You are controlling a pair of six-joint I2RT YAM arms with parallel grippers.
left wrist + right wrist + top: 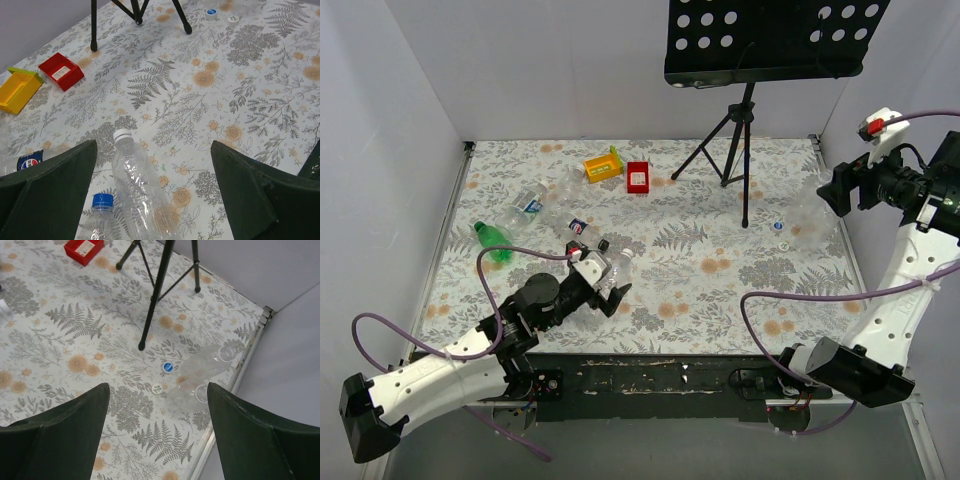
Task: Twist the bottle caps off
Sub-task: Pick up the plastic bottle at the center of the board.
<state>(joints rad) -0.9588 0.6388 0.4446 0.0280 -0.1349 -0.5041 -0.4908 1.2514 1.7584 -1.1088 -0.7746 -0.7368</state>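
My left gripper [604, 284] is open and empty, low over the left bottles. In the left wrist view [154, 150] a clear bottle [137, 190] with a white cap [122, 134] lies between the fingers. A second bottle with a blue cap [102, 200] lies beside it. My right gripper [835, 190] is open and empty, high at the right wall. In its wrist view [157, 390] two capless clear bottles [202, 369] lie by the table edge. A loose blue cap [168, 367] and a loose whitish cap [158, 388] lie beside them.
A green bottle [492, 240] and more clear bottles [527, 205], one blue-labelled [29, 161], lie at the left. A yellow tray [602, 165] and a red tray [638, 177] stand at the back. A black tripod stand [740, 130] rises at the back right.
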